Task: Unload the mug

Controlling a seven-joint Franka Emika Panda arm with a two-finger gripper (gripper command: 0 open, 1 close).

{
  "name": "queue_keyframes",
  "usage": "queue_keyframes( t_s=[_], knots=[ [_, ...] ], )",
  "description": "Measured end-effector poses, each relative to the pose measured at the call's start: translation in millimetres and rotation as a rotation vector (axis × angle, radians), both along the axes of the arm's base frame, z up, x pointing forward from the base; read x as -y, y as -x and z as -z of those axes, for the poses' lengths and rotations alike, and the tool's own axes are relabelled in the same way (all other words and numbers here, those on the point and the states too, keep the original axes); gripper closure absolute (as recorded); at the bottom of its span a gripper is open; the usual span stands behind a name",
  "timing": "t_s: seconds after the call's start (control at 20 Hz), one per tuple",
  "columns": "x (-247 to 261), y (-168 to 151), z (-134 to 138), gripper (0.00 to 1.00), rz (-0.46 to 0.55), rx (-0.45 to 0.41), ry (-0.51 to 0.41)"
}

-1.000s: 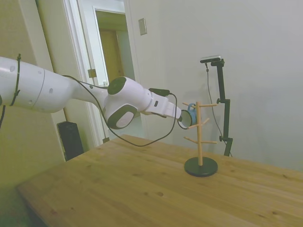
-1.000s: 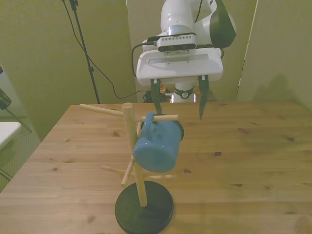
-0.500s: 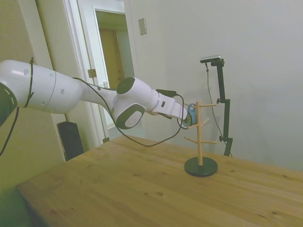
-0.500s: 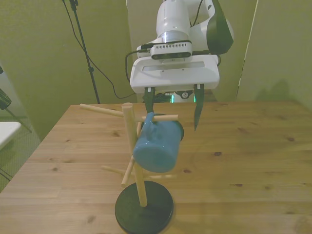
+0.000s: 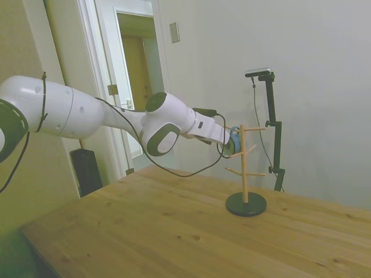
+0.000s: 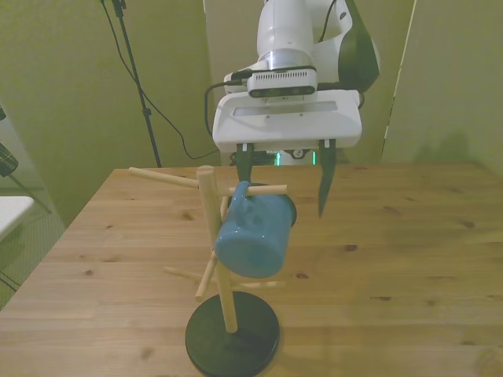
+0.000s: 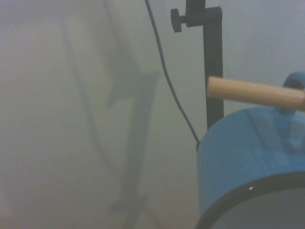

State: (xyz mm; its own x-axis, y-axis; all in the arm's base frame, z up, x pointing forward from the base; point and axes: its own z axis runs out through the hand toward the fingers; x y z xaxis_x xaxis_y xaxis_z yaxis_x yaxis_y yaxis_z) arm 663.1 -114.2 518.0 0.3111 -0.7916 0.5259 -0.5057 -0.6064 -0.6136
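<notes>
The light-blue mug (image 6: 250, 237) hangs by its small handle from a peg (image 6: 266, 188) of the wooden peg stand (image 6: 209, 206), tilted with its dark rim toward the arm. My gripper (image 6: 281, 192) is open, one finger behind the mug and the other to its right in the front view, neither visibly touching it. From the side, the gripper (image 5: 227, 148) sits right at the mug (image 5: 234, 134), next to the stand's post (image 5: 244, 168). Up close, the wrist view shows the mug (image 7: 248, 157) under the peg (image 7: 255, 91).
The stand rests on a round black base (image 6: 232, 335) near the wooden table's (image 6: 409, 259) front edge. Other bare pegs stick out toward the front view's left (image 6: 161, 177) and lower down (image 6: 185, 275). A black cable (image 5: 174, 171) loops under the arm.
The arm has reached further toward the stand. The open fingers have come closer to the mug's rim end. The mug has not moved.
</notes>
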Motion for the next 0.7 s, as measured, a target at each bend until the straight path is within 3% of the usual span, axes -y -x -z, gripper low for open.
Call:
queue_keyframes(
  t_s=[0.7],
  knots=[
    [-1.3, -33.4, 0.6, 0.00, -0.002, 0.056, -0.030]
  ],
)
